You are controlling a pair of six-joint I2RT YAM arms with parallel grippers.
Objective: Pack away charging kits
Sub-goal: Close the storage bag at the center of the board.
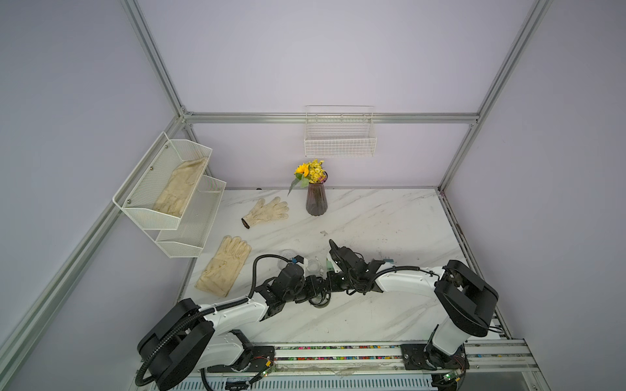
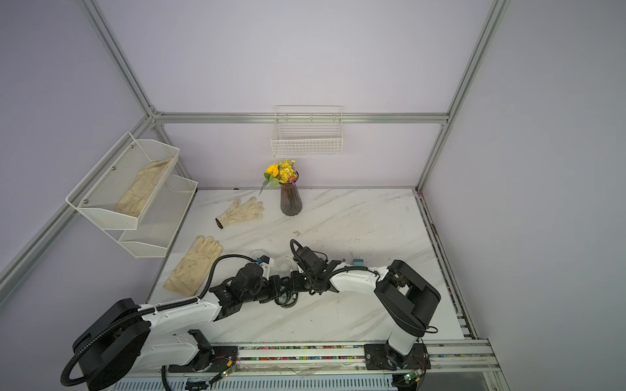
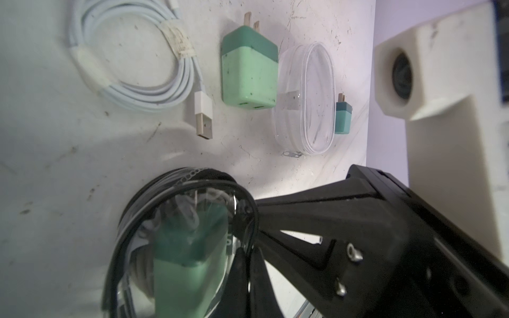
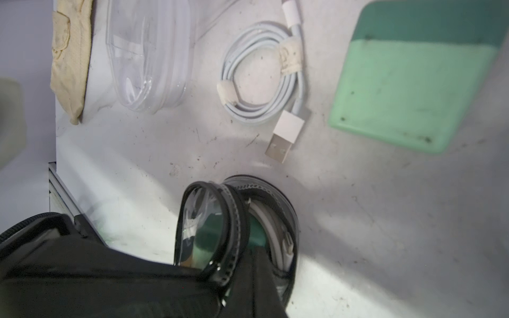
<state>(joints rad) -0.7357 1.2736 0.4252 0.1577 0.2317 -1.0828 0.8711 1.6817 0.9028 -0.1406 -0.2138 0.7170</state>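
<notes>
A lilac-walled cell framed in aluminium rails encloses a white marble-patterned tabletop (image 1: pixel 389 220). Toward 6 o'clock of its middle, both arms meet over a black-rimmed oval clear case (image 3: pixel 132 209), which holds a mint-green square plug charger (image 3: pixel 187 261) and a coil of white cable (image 4: pixel 278 228). The left end effector (image 3: pixel 252 234) is clenched on the case's rim. The right end effector (image 4: pixel 239 272) is clenched too, at the black zip edge of the half-raised lid; whether it pinches the zip pull or the rim itself I cannot tell.

Just toward 12 o'clock of that case lie a taped coil of white USB cable (image 3: pixel 132 63) and a second mint-green square charger (image 3: pixel 249 74), with an empty clear oval case (image 3: pixel 305 99) just beside it. Another clear oval case (image 1: pixel 288 257) sits toward 10 o'clock, and a small light blue plug charger (image 1: pixel 389 260) toward 2 o'clock.

The step in hand looks like closing the first kit. The charger stands tall inside and the cable loops crowd the rim, so the zip could bite the cable or jam. The case is light and slick and held only by a thin pinch, so a hard pull could twist it free and spill the contents. The two end effectors work nearly touching, and a small misjudged move could knock them together.
</notes>
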